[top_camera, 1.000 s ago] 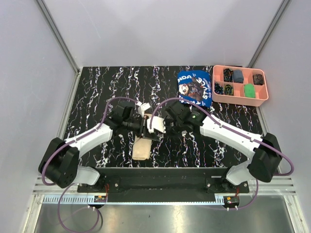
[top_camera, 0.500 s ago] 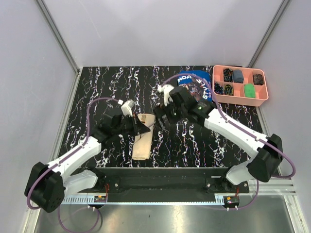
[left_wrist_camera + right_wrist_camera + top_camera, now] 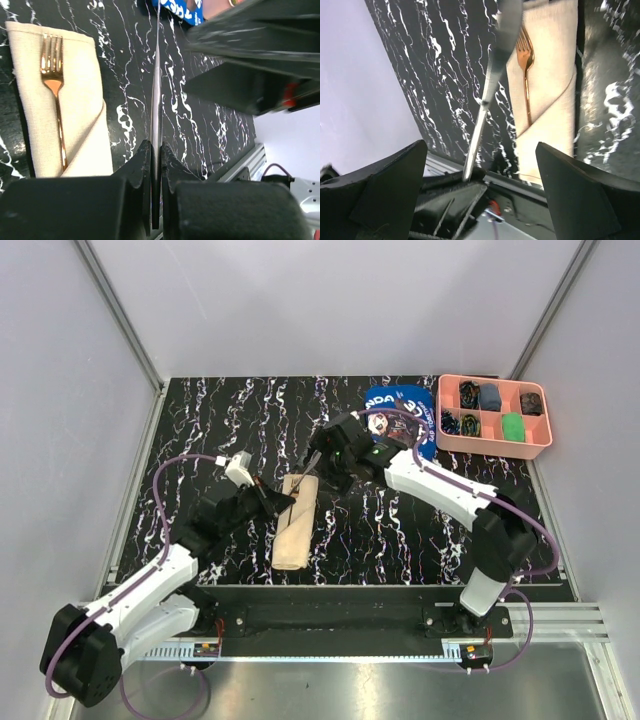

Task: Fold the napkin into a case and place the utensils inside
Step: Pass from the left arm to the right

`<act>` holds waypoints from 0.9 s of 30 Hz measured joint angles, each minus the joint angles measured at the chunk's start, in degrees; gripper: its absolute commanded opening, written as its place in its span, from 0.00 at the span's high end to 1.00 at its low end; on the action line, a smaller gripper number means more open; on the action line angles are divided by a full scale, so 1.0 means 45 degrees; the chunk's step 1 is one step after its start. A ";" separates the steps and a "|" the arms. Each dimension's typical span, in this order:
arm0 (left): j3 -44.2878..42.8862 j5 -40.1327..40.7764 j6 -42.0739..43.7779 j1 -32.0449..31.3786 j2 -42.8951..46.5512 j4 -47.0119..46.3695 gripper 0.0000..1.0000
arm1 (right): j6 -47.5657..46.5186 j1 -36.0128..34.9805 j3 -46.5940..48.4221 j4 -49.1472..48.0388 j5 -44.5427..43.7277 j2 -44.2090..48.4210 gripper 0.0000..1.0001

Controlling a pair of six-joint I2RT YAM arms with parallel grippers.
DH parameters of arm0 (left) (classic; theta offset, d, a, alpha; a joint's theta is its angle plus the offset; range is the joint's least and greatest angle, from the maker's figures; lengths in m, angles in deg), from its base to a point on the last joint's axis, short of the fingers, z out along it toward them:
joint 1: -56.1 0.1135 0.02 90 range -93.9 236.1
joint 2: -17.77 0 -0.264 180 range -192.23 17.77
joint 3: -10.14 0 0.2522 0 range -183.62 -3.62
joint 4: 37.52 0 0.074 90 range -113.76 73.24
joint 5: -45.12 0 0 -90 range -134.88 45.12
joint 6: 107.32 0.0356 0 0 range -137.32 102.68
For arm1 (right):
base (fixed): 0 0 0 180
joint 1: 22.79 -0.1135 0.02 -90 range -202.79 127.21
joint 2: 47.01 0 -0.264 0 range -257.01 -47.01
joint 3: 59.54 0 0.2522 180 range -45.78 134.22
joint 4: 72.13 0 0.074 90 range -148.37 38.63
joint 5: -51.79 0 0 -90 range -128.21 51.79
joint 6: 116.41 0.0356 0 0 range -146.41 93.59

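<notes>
The beige napkin [image 3: 294, 524] lies folded as a narrow case [image 3: 61, 107] on the black marbled table, with a copper fork [image 3: 54, 95] tucked into its pocket [image 3: 525, 75]. My left gripper [image 3: 272, 502] is shut on the handle of a silver knife [image 3: 157, 95], which points up and away over the table just right of the case. In the right wrist view the knife [image 3: 490, 90] runs between the wide-open fingers of my right gripper [image 3: 481, 145], touching neither. From above, that right gripper [image 3: 325, 466] hovers at the case's far end, by the knife's tip [image 3: 314, 456].
A blue printed cloth [image 3: 400, 418] lies at the back right, partly under the right arm. Beside it stands a pink compartment tray [image 3: 493, 441] holding small items. Grey walls close in the table on three sides.
The right gripper has opened and let go of the knife, which stays in the left gripper. The left arm has drawn back to the left; the right arm has shifted toward the back.
</notes>
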 measured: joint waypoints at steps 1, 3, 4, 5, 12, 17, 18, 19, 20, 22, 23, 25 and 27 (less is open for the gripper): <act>0.0058 0.0087 -0.0053 0.0000 0.0097 -0.0019 1.00 | 0.0432 -0.0092 -0.0005 -0.0053 -0.0024 -0.0165 0.07; 0.0141 0.0243 -0.0097 0.0000 0.0296 -0.0049 1.00 | 0.1175 -0.0248 -0.0029 -0.0189 -0.0204 -0.0291 0.27; 0.0185 0.0321 -0.0136 0.0000 0.0393 -0.0053 1.00 | 0.1477 -0.0301 -0.0053 -0.0282 -0.0267 -0.0291 0.35; 0.0199 0.0379 -0.0165 0.0000 0.0437 -0.0063 1.00 | 0.1783 -0.0335 -0.0058 -0.0447 -0.0325 -0.0291 0.44; 0.0228 0.0495 -0.0379 -0.0005 0.0457 -0.0355 1.00 | 0.3065 -0.0345 -0.0097 -0.1423 -0.0573 -0.0364 0.57; 0.0418 0.0607 -0.0437 -0.0005 0.0476 -0.0466 1.00 | 0.3332 -0.0345 -0.0097 -0.1506 -0.0743 -0.0617 0.62; 0.0452 0.0646 -0.0442 -0.0015 0.0481 -0.0476 1.00 | 0.3342 -0.0345 -0.0097 -0.1501 -0.0763 -0.0651 0.62; 0.0476 0.0675 -0.0452 -0.0015 0.0495 -0.0486 1.00 | 0.3356 -0.0345 -0.0097 -0.1491 -0.0787 -0.0685 0.62; 0.0491 0.0704 -0.0466 -0.0019 0.0515 -0.0481 1.00 | 0.3366 -0.0345 -0.0097 -0.1481 -0.0806 -0.0695 0.63; 0.0529 0.0738 -0.0471 -0.0029 0.0593 -0.0505 1.00 | 0.3395 -0.0345 -0.0097 -0.1467 -0.0884 -0.0699 0.62; 0.0539 0.0753 -0.0471 -0.0029 0.0617 -0.0510 1.00 | 0.3400 -0.0345 -0.0097 -0.1467 -0.0899 -0.0699 0.63; 0.0549 0.0763 -0.0471 -0.0029 0.0641 -0.0510 1.00 | 0.3395 -0.0345 -0.0097 -0.1433 -0.0903 -0.0699 0.64; 0.0549 0.0758 -0.0471 -0.0034 0.0646 -0.0510 1.00 | 0.3385 -0.0345 -0.0097 -0.1404 -0.0899 -0.0704 0.67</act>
